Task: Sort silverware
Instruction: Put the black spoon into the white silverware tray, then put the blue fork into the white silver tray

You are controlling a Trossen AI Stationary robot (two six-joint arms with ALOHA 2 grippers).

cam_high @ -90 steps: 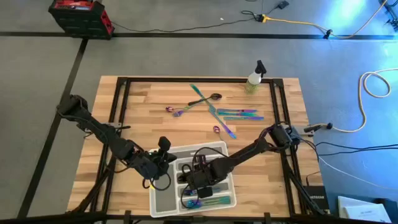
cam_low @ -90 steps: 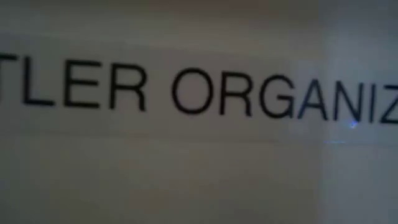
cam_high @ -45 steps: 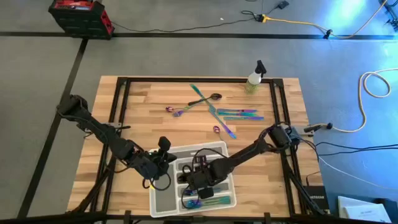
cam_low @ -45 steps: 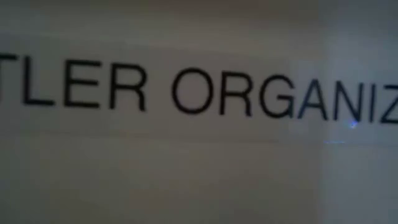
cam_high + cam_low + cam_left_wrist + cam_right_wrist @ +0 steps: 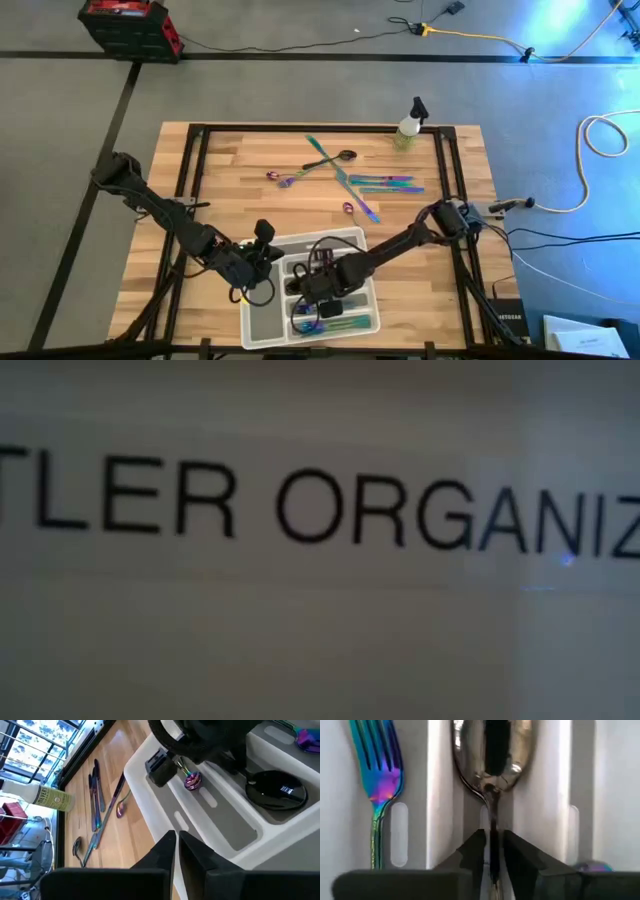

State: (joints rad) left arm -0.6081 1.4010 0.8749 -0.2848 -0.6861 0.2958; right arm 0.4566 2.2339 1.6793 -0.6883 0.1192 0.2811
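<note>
My right claw (image 5: 490, 851) pinches a dark metal spoon's (image 5: 491, 755) handle over the translucent white compartment tray (image 5: 262, 322); an iridescent fork (image 5: 376, 780) lies one slot over. Left claw (image 5: 177, 845) nearly closed, empty, beside the tray.

Near the lower middle of the high view, on the table (image 5: 200, 160): a compartment tray (image 5: 262, 334), with the right gripper (image 5: 322, 290) over its middle slots and the left gripper (image 5: 262, 252) at its upper-left corner. Inside the tray, a spoon (image 5: 492, 755) in one slot, a fork (image 5: 377, 775) in the next. Above the tray, mid-table: loose silverware (image 5: 350, 178) scattered. At the upper right edge, a spray bottle (image 5: 409, 124)
</note>
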